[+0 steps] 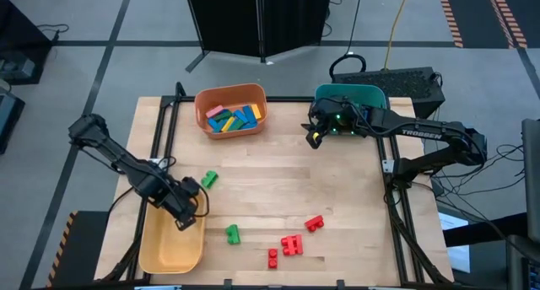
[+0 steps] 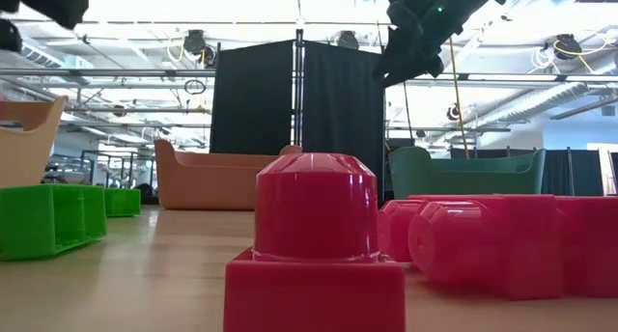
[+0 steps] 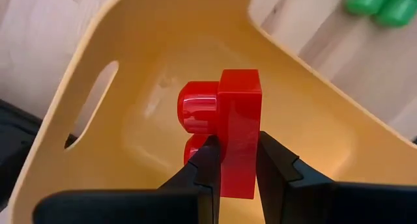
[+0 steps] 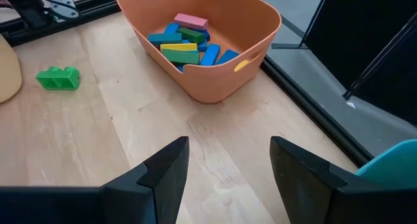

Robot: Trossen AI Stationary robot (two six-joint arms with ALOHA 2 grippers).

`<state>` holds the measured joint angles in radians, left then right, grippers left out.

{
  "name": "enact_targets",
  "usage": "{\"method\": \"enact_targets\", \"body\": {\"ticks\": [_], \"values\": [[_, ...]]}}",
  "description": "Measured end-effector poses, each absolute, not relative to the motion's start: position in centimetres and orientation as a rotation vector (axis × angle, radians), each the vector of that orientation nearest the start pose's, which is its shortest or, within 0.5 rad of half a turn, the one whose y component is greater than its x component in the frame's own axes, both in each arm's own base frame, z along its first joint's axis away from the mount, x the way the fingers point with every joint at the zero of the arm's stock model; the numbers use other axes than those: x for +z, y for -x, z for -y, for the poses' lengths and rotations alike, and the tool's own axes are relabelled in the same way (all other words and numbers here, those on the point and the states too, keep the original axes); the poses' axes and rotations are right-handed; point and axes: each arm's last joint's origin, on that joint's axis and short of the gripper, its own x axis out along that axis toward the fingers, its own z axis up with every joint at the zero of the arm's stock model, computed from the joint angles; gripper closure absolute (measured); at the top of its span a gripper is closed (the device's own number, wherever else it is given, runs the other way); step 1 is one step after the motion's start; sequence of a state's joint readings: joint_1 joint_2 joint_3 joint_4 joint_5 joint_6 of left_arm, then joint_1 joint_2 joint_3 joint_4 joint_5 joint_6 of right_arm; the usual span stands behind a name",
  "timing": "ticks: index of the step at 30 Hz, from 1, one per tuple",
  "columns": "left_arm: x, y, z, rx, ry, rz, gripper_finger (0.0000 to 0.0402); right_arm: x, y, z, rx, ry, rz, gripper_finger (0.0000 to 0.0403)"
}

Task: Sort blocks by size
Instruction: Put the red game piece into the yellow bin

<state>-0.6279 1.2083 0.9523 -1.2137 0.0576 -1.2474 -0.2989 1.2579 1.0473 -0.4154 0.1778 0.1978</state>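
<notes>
My left gripper (image 1: 187, 216) is shut on a red studded brick (image 3: 225, 129) above the yellow bin (image 1: 173, 239) at the table's near left. My right gripper (image 1: 314, 135) is open and empty, high over the far right of the table beside the teal bin (image 1: 350, 96). Loose on the wood lie two green bricks (image 1: 209, 179) (image 1: 232, 233) and three red bricks (image 1: 314, 223) (image 1: 293, 244) (image 1: 272, 257). The orange bin (image 1: 230, 110) at the far middle holds several flat bars, blue, green, yellow and pink. My left gripper pinches the red brick by its two flat faces (image 3: 238, 178) between its two fingers, at the brick's end nearest the wrist. The studs (image 3: 195, 113) stick out sideways past one finger. The brick is lifted clear over the inside of the yellow bin.
A black metal frame (image 1: 169, 113) runs along the table's left, far and right sides. The middle of the wood between the bins and the loose bricks is free. In the low view a red brick (image 2: 314, 245) stands close in front of the camera.
</notes>
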Motion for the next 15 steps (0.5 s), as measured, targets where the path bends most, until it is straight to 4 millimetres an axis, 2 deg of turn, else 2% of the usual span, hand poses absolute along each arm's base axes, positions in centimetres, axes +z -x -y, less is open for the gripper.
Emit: {"method": "enact_targets", "body": {"ticks": [8, 15], "values": [[22.4, -14.8, 11.3, 0.393, 0.605, -1.535, 0.0342, 30.6, -25.5, 8.4, -0.524, -0.233, -0.584, 0.0202], [22.4, -14.8, 11.3, 0.401, 0.595, -1.517, 0.028, 30.6, -25.5, 8.4, -0.524, -0.233, -0.582, 0.0202]]}}
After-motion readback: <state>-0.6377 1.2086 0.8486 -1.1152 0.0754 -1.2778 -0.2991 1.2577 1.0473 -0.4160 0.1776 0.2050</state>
